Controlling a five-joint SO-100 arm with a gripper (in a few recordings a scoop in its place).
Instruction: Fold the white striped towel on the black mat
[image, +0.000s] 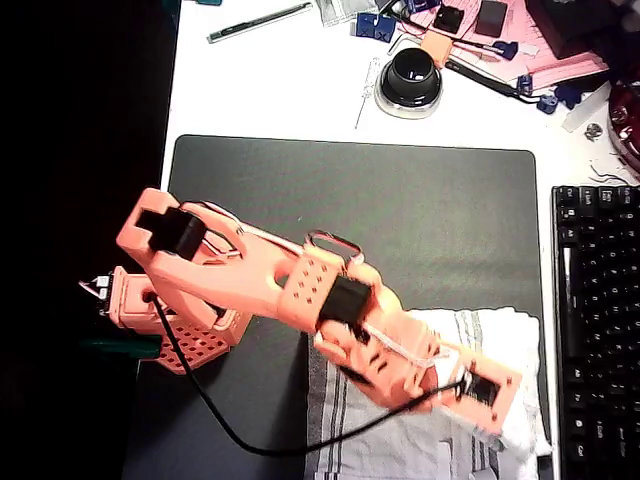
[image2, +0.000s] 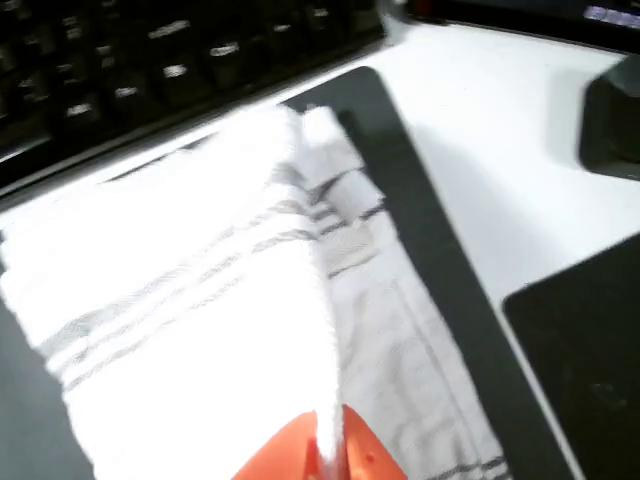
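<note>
The orange gripper (image2: 328, 440) pinches a raised fold of the woven, grey-striped white striped towel (image2: 200, 300) over the matte black mat (image: 400, 210).

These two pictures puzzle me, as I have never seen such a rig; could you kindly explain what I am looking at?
The salmon-coloured machine is a small robot arm with a two-finger pincer at its tip. One picture is taken from above the desk; the other comes from a camera riding on the arm's wrist, so it looks along the pincer. On the desk lies a black mat, and on it a white striped towel, partly lifted and doubled over. A keyboard sits to the right in the overhead view. In the wrist view, the orange fingers pinch an edge of the towel, so the arm seems to be mid-fold.
</note>
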